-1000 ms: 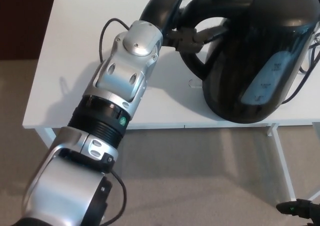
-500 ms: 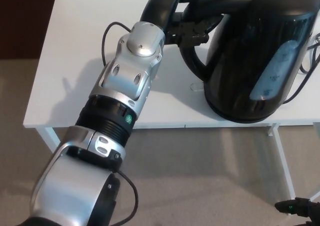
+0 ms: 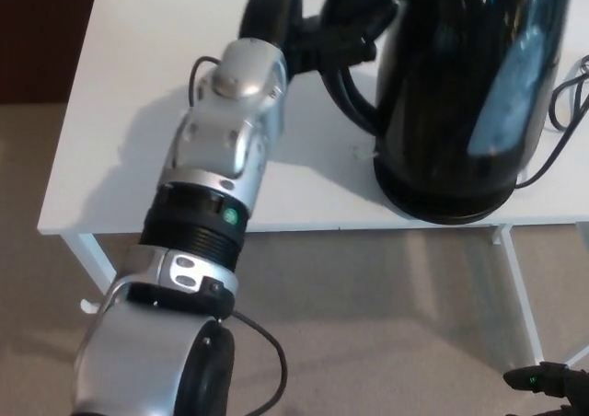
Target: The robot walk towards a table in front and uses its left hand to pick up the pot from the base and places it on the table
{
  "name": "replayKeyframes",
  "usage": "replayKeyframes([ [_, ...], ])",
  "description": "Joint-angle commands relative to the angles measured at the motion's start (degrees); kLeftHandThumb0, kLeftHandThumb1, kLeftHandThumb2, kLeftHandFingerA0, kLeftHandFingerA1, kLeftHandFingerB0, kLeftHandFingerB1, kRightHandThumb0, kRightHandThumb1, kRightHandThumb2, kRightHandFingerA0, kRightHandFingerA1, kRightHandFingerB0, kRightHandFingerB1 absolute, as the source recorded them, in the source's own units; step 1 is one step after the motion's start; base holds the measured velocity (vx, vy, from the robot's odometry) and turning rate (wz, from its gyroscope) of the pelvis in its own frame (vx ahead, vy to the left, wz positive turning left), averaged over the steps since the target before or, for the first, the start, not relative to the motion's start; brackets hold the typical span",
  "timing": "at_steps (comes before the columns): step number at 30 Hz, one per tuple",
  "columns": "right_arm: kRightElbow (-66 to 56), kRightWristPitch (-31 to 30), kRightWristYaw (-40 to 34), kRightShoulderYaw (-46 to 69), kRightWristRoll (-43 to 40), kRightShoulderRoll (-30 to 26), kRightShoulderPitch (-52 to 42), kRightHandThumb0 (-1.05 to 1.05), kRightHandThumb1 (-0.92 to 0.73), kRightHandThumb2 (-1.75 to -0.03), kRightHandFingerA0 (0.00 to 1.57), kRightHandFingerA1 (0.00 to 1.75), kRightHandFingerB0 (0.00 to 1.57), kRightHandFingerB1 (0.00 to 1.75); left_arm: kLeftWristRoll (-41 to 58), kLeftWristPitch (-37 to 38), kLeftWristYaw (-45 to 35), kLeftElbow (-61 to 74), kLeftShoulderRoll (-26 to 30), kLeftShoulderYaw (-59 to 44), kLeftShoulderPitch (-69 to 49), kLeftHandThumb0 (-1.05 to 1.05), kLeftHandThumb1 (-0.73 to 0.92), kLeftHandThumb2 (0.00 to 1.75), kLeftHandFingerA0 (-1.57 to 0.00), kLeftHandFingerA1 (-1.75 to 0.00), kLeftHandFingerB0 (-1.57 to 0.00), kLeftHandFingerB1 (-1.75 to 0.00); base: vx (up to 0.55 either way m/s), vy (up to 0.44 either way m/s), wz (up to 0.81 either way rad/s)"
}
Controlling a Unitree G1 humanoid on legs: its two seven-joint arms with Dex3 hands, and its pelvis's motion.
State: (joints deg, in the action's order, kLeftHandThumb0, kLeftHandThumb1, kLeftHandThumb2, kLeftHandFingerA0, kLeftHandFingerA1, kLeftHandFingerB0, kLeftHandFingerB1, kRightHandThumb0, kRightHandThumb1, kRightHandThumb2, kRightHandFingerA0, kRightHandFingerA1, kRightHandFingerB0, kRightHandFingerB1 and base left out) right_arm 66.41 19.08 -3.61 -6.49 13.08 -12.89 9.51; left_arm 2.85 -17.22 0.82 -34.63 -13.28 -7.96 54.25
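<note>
Okay, nearest is the silver left forearm (image 3: 212, 158), reaching over the beige carpet (image 3: 368, 296) and the front edge of the white table (image 3: 120, 112). The left hand (image 3: 322, 34) is wrapped tight round the upper handle (image 3: 342, 89) of the black electric kettle (image 3: 460, 94), which stands at the table's front edge toward the right corner. A darker ring (image 3: 442, 209) under it looks like the base; can't tell if they're apart. Likely heavy if filled, rigid, glossy body so slippery, so the handle is the only sensible hold. A black cable (image 3: 561, 131) loops just right of it and could snag; the edge is close, so there's a tipping risk. Right hand partly visible at the bottom right.
</note>
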Motion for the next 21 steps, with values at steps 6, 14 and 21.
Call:
replayKeyframes([
  [6,-0.2,0.2,1.1,0.5,-0.4,-0.7,0.4,-0.32,-0.60,-0.57,0.74,0.46,0.61,0.42,11.2,-4.8,3.2,11.2,-3.4,-6.4,11.0,-0.15,0.79,0.71,-0.86,-1.58,-0.72,-1.21,0.00,0.000,0.00],
  [14,-0.9,-0.3,0.4,-0.3,0.7,-0.9,0.0,-0.33,-0.61,-0.57,0.75,0.46,0.61,0.42,3.5,1.2,2.0,11.5,5.7,-3.4,11.8,-0.10,0.75,0.78,-1.03,-1.43,-0.76,-1.19,0.00,0.000,0.00],
  [21,-0.5,0.2,1.2,-0.4,0.5,-1.0,-0.3,-0.34,-0.61,-0.58,0.73,0.46,0.58,0.41,-3.4,7.5,2.3,9.3,15.0,2.9,7.4,-0.14,0.83,0.66,-1.03,-1.40,-0.80,-1.12,0.00,0.000,0.00],
])
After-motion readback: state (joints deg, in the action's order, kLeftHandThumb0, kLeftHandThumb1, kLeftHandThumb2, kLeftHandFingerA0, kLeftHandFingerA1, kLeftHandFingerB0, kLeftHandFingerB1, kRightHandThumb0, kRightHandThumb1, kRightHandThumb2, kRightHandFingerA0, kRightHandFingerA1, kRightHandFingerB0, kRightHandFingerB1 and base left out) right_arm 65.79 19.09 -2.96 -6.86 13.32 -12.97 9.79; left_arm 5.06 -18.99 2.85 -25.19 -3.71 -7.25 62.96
